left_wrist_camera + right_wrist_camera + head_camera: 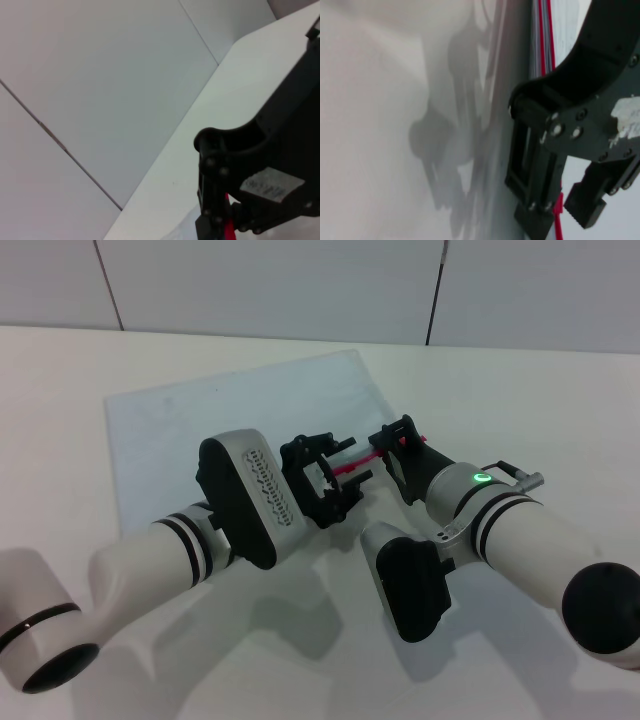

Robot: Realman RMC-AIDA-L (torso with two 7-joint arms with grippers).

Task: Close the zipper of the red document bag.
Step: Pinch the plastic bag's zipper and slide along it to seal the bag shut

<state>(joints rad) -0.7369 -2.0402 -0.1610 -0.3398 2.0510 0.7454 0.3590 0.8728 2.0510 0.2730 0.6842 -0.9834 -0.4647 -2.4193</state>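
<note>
Closing the zipper (352, 465) at frame centre: right gripper (392, 446) is clamped on it, left gripper (335, 480) spread, empty; slider pull needed next.

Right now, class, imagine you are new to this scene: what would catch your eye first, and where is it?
First, the two black pincers meeting mid-table: the left pincer and the right pincer, both at the bright red zipper. That strip runs along the near edge of the document bag, a pale blue-grey pouch lying flat on the white table.
</note>
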